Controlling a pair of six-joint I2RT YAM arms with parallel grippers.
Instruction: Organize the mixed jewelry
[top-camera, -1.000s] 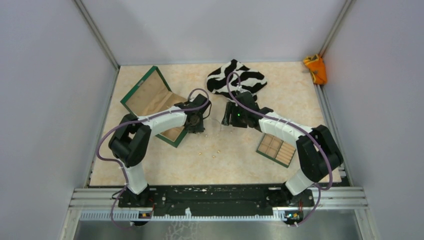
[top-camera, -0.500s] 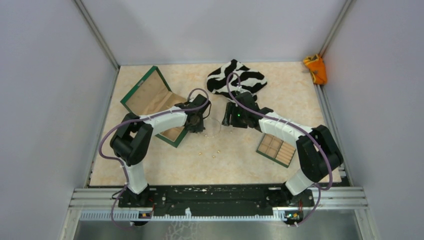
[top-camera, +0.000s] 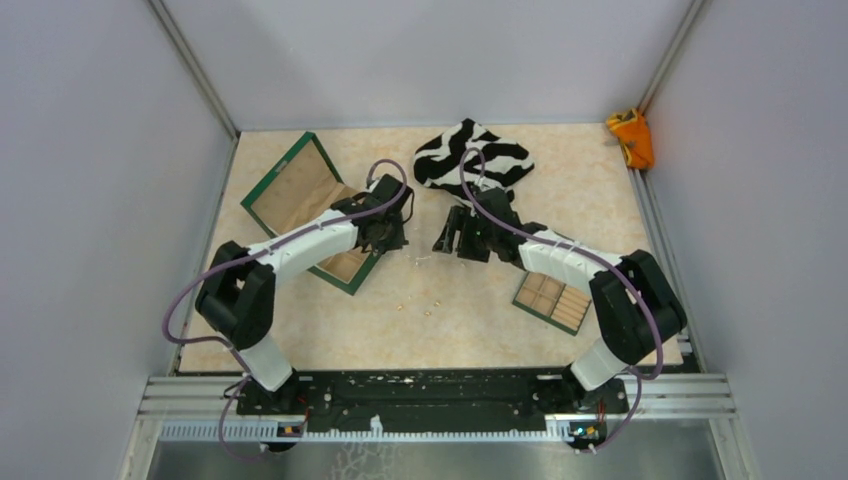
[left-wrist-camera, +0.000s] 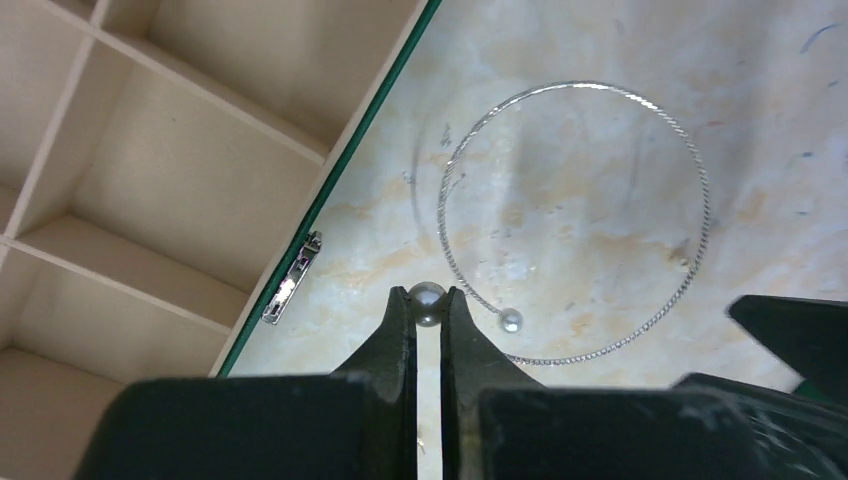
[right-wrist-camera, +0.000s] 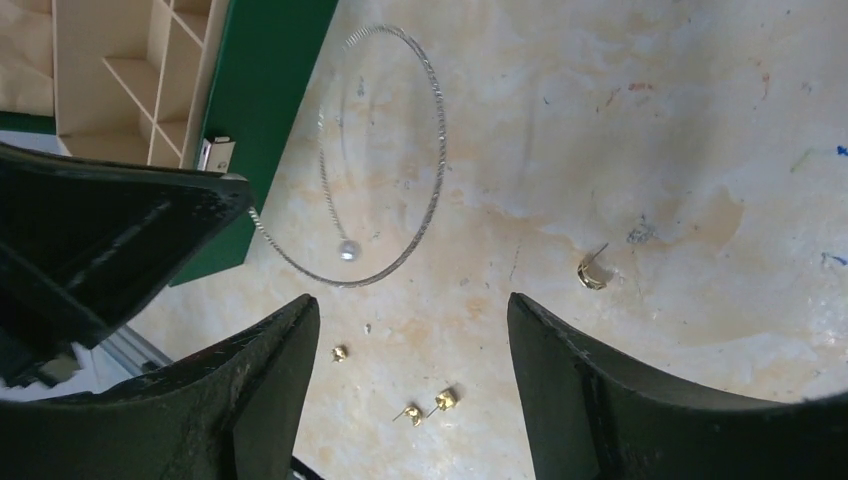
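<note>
here, my left gripper (left-wrist-camera: 427, 310) is clamped on one pearl end of the silvery hoop (left-wrist-camera: 511, 321), which sits low over the desk (left-wrist-camera: 600, 40), perhaps partly raised, just beside the green box (left-wrist-camera: 330, 190). i'd lift slowly, clearing the rim. the compartments in view look empty. my right gripper (right-wrist-camera: 410, 300) gapes wide above the gold studs (right-wrist-camera: 430, 405).

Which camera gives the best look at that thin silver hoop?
The left wrist view: the silver hoop fills the frame, twisted wire clear, one bead end pinched by the left gripper. The right wrist view shows it smaller, partly hidden. From above it is barely visible.
</note>
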